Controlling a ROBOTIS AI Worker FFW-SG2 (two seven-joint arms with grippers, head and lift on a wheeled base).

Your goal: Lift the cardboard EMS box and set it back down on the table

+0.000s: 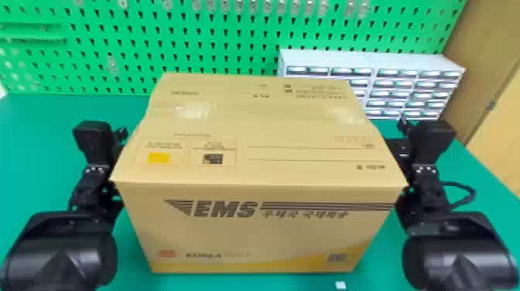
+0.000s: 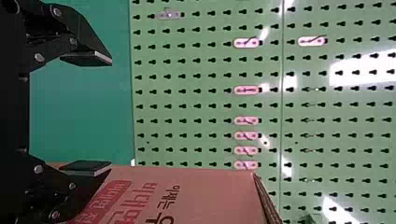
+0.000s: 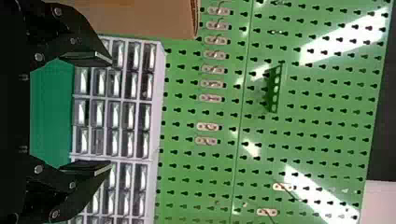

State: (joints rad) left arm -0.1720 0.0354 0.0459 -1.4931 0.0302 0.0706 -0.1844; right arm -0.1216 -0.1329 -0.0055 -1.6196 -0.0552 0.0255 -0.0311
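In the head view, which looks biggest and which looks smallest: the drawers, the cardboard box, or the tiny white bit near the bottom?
1. Cardboard box, the largest
2. Drawers, partly hidden behind the box
3. Tiny white bit, by far the smallest

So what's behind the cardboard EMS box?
Behind the EMS box are the green pegboard and, toward the right, a white drawer cabinet. The box covers the cabinet's lower left part, so I can't tell what is there.

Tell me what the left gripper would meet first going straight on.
Probably the green pegboard, though the EMS box lies so close beside the left gripper that it might get brushed first; depth is unclear.
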